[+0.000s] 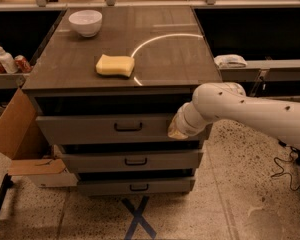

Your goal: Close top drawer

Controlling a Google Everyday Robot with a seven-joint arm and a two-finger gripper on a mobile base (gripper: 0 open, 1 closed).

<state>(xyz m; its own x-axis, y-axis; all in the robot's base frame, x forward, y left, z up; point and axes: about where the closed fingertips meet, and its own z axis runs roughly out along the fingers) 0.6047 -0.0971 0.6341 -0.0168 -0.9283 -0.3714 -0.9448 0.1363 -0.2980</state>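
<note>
The top drawer (pixel 90 128) is a wide grey drawer with the tallest front panel and a small black loop handle (pixel 128 127) at its centre. Its front stands only a little out from the cabinet, with a dark gap above it. My gripper (pixel 177 129) is at the end of the white arm (pixel 250 111) and presses against the right end of the drawer front. Its fingertips are visible at the end of the wrist.
Two shorter grey drawers (pixel 132 160) sit below. On the cabinet top (pixel 175 59) lie a yellow sponge (pixel 115 65) and a white bowl (pixel 85 22). A cardboard box (pixel 15 134) leans at the left. A blue X (pixel 138 216) marks the floor in front.
</note>
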